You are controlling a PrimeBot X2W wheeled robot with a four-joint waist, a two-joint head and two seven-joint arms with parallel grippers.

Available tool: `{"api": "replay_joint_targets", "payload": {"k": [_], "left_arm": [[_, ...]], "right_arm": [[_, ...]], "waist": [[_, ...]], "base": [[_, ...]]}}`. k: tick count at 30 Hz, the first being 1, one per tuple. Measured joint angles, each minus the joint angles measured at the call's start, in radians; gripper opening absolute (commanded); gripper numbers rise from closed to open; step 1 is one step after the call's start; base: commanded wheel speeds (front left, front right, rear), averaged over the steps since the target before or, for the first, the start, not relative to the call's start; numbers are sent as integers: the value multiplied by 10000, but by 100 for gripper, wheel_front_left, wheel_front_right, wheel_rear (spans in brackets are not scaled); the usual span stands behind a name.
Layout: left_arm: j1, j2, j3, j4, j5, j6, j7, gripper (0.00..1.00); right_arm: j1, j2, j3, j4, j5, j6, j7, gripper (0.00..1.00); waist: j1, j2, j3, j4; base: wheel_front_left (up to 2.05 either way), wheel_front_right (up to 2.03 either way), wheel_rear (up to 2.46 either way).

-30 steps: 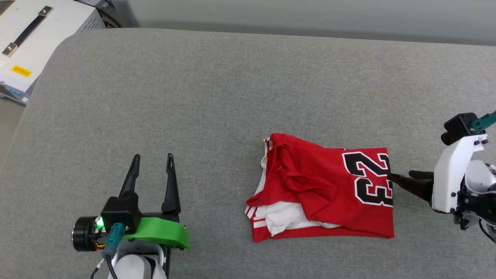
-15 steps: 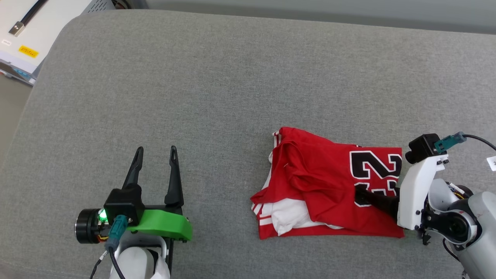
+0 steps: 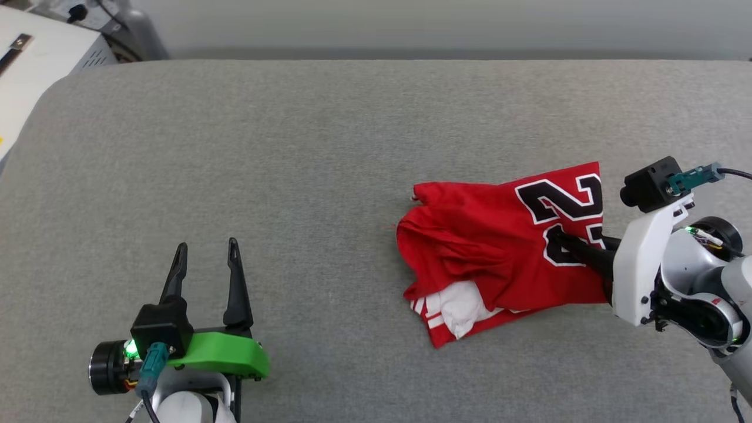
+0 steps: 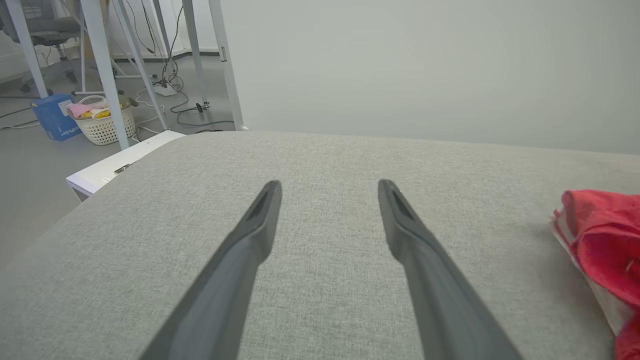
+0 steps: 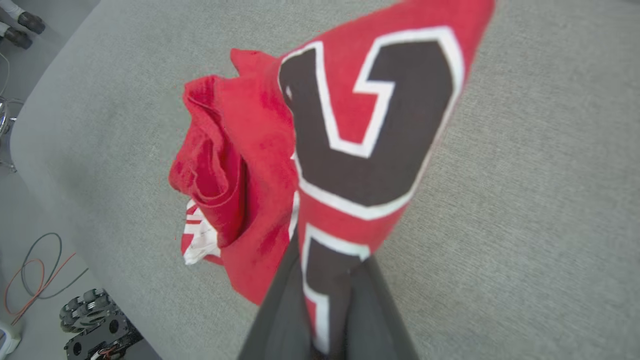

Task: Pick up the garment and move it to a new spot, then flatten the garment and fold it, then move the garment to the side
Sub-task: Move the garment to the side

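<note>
Grey woven upholstery (image 3: 294, 147) spreads wide before us. On its right half sits the red jersey T-shirt with white sleeves and a black number print (image 3: 487, 247), bunched, its numbered edge pinched between the clenched dark fingers of our right gripper (image 3: 561, 238). Our left gripper (image 3: 206, 245) hovers spread and empty, well apart. We judge the pick-up is in hand. Next we must lift the cloth clear and carry it to a fresh spot without losing the pinch.

garment (image 3: 470, 235): on bench (image 3: 294, 147), right of centre
right claw (image 3: 559, 237): on garment's right part
left claw (image 3: 207, 245): near left, well apart from garment
</note>
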Motion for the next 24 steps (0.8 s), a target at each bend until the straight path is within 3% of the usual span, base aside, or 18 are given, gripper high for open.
{"api": "replay_joint_targets", "payload": {"k": [11,14,15,24], "left_arm": [[31,31,288,-627,201,-19,0,100],[-42,115,355,-825,295,-52,0,100],[-233,236,451,-1034,384,-84,0,100],[-929,527,410,-1438,665,-182,0,100]], "right_arm": [[-433,-1097,-153,-69,-2,2,221,0],[-687,-1310,-368,418,-151,2,109,0],[-1039,-1473,-589,1131,-456,0,-123,0],[-2476,-2408,-989,3398,-1634,2,-725,0]], "waist": [[0,0,31,-1712],[0,0,299,-2058],[0,0,715,-2309],[0,1,2087,-2541]], "base": [[0,0,0],[0,0,0],[0,0,0],[0,0,0]]}}
